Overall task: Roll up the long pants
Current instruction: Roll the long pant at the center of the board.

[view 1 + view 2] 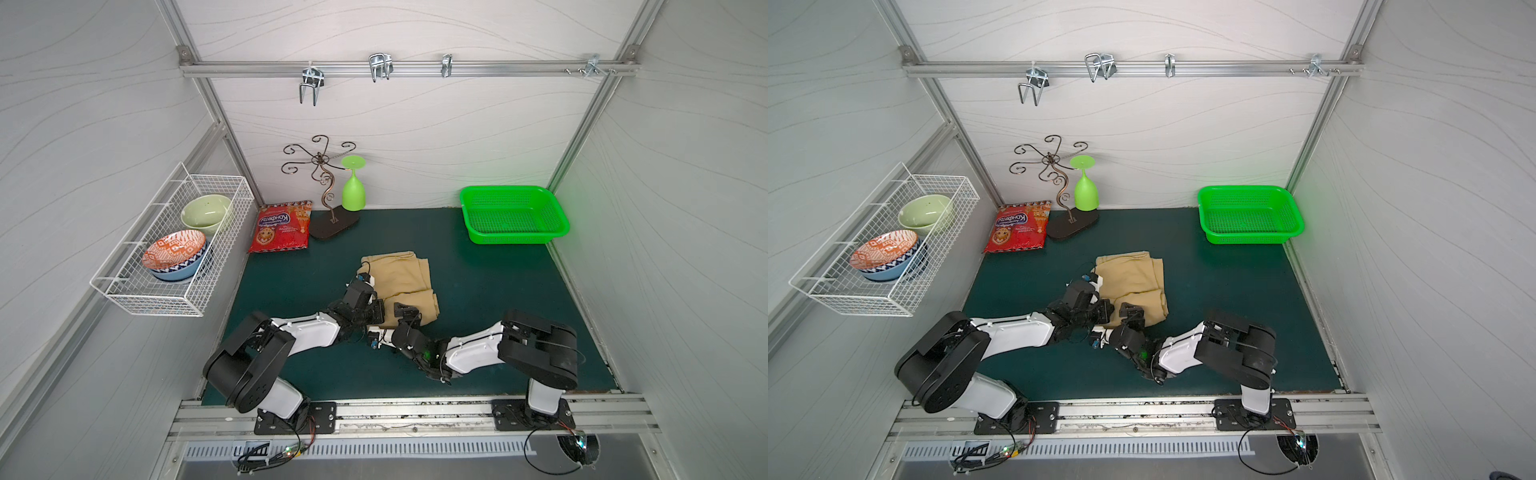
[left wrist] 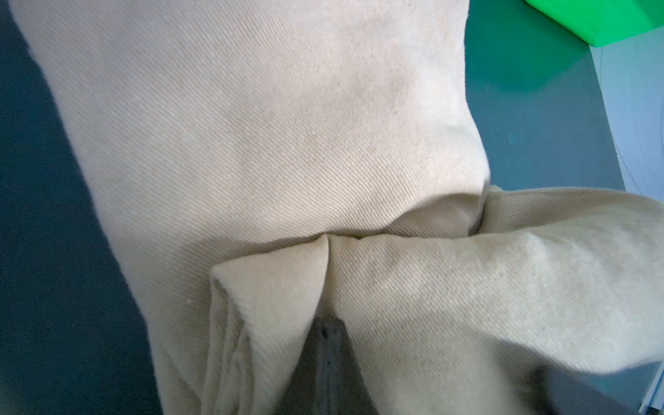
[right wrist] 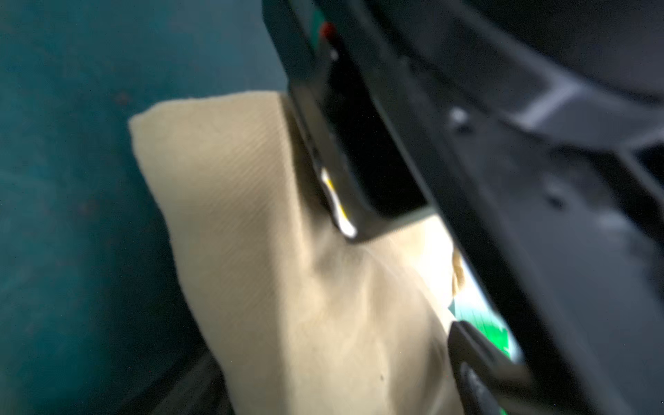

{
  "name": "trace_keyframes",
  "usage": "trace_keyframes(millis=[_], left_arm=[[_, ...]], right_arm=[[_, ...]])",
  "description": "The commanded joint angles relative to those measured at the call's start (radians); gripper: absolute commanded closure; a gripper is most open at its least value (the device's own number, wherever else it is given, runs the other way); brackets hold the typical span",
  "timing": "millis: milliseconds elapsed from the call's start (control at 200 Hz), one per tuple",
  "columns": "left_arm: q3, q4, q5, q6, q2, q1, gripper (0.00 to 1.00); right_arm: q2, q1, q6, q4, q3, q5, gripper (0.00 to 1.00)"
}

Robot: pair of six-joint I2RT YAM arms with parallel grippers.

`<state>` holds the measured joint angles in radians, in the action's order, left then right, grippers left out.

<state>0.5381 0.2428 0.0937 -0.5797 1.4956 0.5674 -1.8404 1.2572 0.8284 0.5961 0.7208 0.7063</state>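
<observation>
1. Your left gripper (image 2: pixel 327 332) has its jaws pressed together. Its dark tips are buried in a crease of the long pants (image 2: pixel 287 125). The tan cloth gathers to a pinch right at them, and a folded corner stands up just beside.
2. Your right gripper (image 3: pixel 334 345) stands with its jaws wide apart. One of its fingers (image 3: pixel 478 359) shows to the side of the cloth's near edge. It clamps nothing, though this wrist view is blurred.
3. In both top views the two grippers sit close together at the near end of the garment, the left gripper (image 1: pixel 381 311) coming in from the left and the right gripper (image 1: pixel 406 312) from the right.
4. The long pants (image 1: pixel 403 274) lie folded into a compact bundle in the middle of the dark green mat (image 1: pixel 478 291). The far part lies flat, and the near end is doubled over into a thicker fold.
5. Further out, the green plastic basket (image 1: pixel 511 189) sits in the far right corner, well apart from the cloth.
6. At the far left lies a red snack bag (image 1: pixel 281 226), near a curled metal stand (image 1: pixel 328 187) with an upturned green goblet (image 1: pixel 353 191) beside its stem.
7. On the left wall, a white wire basket (image 1: pixel 124 291) holds a pale green bowl (image 1: pixel 206 214) and an orange-patterned bowl (image 1: pixel 173 249) stacked in a blue bowl (image 1: pixel 183 272).
</observation>
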Motion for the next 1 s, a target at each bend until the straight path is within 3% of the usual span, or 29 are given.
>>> trace_keyframes(millis=[0,35,100,215,275,330,415,435,475,575,730,876,996], left_arm=[[-0.015,-0.081,-0.006,0.021,0.003,-0.011,1.00],[-0.012,-0.088,-0.006,0.021,-0.008,-0.013,1.00],[-0.010,-0.109,-0.011,0.020,-0.036,-0.020,1.00],[-0.016,-0.148,-0.024,0.005,-0.111,-0.041,1.00],[-0.021,-0.175,-0.024,-0.015,-0.164,-0.063,1.00],[-0.021,-0.215,-0.020,-0.049,-0.226,-0.093,0.94],[-0.035,-0.262,-0.033,-0.092,-0.363,-0.131,0.70],[-0.040,-0.275,-0.037,-0.101,-0.398,-0.141,0.62],[-0.051,-0.303,-0.050,-0.120,-0.472,-0.161,0.35],[-0.087,-0.357,-0.092,-0.159,-0.624,-0.205,0.08],[-0.120,-0.397,-0.067,-0.127,-0.675,-0.244,0.07],[-0.122,-0.341,0.038,-0.082,-0.636,-0.244,0.11],[-0.118,-0.312,0.085,-0.053,-0.642,-0.242,0.15]], right_arm=[[-0.086,-0.053,-0.029,-0.143,0.010,-0.099,0.36],[-0.092,-0.052,-0.039,-0.153,0.020,-0.090,0.52],[-0.076,-0.049,-0.072,-0.207,0.033,-0.095,0.70],[-0.001,-0.045,-0.205,-0.402,0.063,-0.156,0.93],[0.044,-0.043,-0.287,-0.517,0.080,-0.221,1.00],[0.092,-0.043,-0.362,-0.607,0.092,-0.286,1.00],[0.168,-0.045,-0.464,-0.714,0.095,-0.384,1.00],[0.188,-0.048,-0.487,-0.734,0.095,-0.410,1.00],[0.221,-0.057,-0.532,-0.775,0.100,-0.465,1.00],[0.281,-0.093,-0.637,-0.926,0.156,-0.624,1.00],[0.266,-0.191,-0.734,-1.184,0.320,-0.980,1.00],[0.135,-0.336,-0.756,-1.372,0.516,-1.339,1.00],[0.002,-0.393,-0.711,-1.440,0.642,-1.383,1.00]])
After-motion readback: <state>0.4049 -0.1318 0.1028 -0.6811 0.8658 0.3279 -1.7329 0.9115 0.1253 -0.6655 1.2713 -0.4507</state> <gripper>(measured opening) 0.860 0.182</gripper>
